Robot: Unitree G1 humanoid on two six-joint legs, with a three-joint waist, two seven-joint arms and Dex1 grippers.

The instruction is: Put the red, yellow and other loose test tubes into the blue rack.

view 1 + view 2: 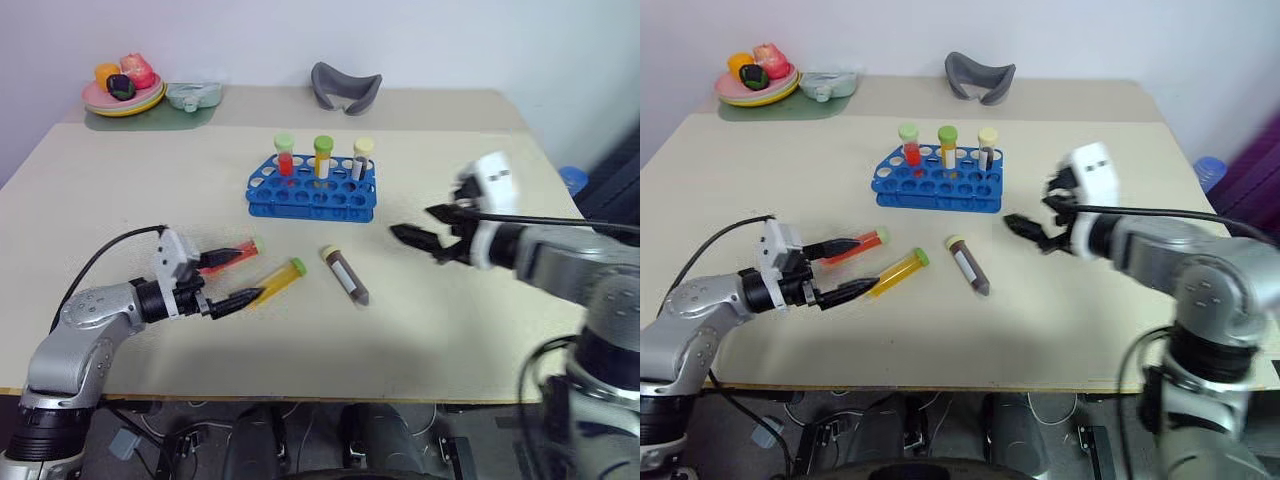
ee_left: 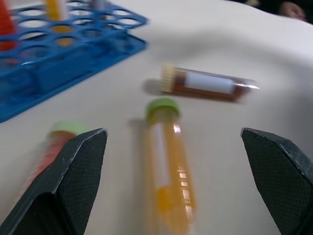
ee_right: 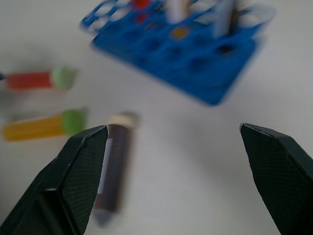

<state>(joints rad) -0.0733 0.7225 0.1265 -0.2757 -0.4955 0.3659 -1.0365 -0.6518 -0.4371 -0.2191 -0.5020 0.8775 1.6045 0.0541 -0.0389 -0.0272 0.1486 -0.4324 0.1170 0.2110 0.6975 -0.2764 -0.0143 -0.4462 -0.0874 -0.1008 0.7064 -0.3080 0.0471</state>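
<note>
Beige counter (image 1: 450,340) with lab tubes and clutter

The blue rack (image 1: 312,190) stands mid-counter. Near it lie three loose tubes: red tube (image 1: 240,250) leftmost, yellow tube (image 1: 278,281) beside it, brown tube (image 1: 346,274) to the right. At the far edge sit a grey curved object (image 1: 345,87) and, far left, a plate of toy food (image 1: 123,92).

two head views look forward and down over a tan table (image 1: 440,330) from close behind it, sharing nearly the same scene. the left wrist view sits low and near, facing across a yellow tube (image 2: 168,171) toward a blue rack (image 2: 58,58). the right wrist view looks down on that rack (image 3: 195,58), also from nearby.
</note>
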